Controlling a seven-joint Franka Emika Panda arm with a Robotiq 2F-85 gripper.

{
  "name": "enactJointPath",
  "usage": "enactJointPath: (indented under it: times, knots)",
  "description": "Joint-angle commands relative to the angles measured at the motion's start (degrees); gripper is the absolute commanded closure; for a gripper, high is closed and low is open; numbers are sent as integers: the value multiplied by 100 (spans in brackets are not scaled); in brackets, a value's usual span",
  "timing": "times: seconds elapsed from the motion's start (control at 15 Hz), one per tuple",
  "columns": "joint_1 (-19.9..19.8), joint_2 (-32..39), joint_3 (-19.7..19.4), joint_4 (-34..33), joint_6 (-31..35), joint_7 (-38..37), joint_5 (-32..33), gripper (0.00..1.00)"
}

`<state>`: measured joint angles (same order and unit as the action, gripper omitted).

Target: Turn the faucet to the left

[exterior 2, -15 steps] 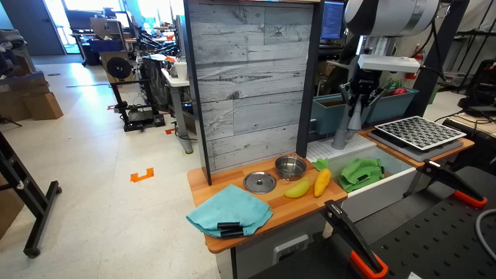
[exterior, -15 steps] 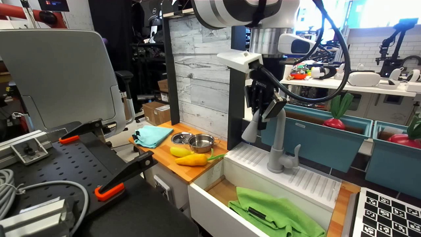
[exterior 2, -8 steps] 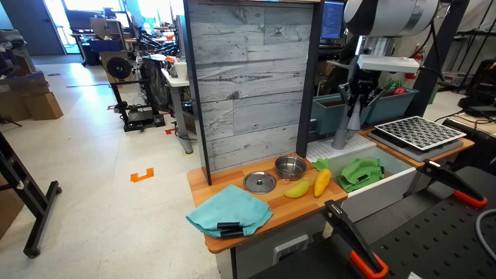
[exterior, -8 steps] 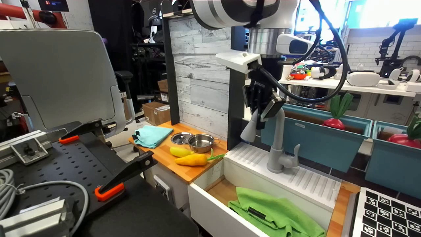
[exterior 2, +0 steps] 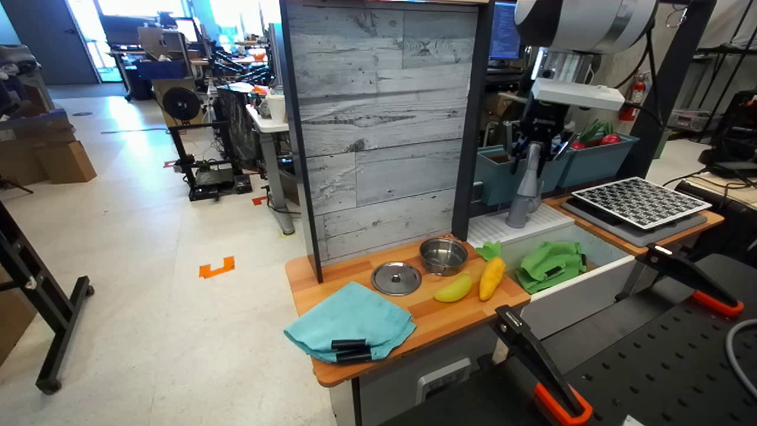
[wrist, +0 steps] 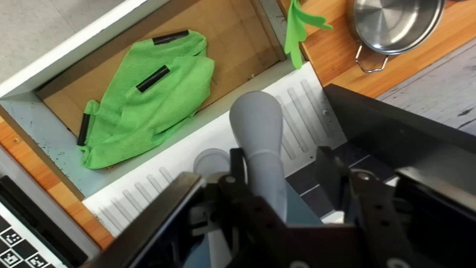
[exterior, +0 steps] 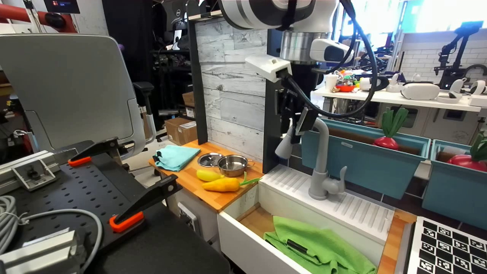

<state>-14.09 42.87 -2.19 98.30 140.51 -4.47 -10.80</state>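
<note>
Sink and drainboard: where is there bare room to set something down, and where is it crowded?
The ribbed drainboard is bare on both sides of the gooseneck faucet. The sink floor has a bare patch between the green cloth and the wooden counter. Crowded: higher up, around the spout, which runs between the open jaws of the tool.

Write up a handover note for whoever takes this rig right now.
Claw: open, astride the spout; it sits closer to one side in the wrist view, firm contact not certain.
Faucet: upright, base on the ribbed white ledge beside the sink.
Done: turn under way; over the last second the spout has swung slightly leftward in both exterior views.
Left: probably keep nudging it that way, then back off clear. How far counts as enough isn't shown.
</note>
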Motion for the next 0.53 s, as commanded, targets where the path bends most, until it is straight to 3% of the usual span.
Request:
enactJointPath:
  times: [0.0, 0.13, 0.47]
  knots:
    - [18, -288, 332, 98, -260, 34, -492, 16]
    - [14, -290, 370, 80, -270, 28, -603, 2]
    - [-2, -305, 408, 7, -376, -6, -836, 0]
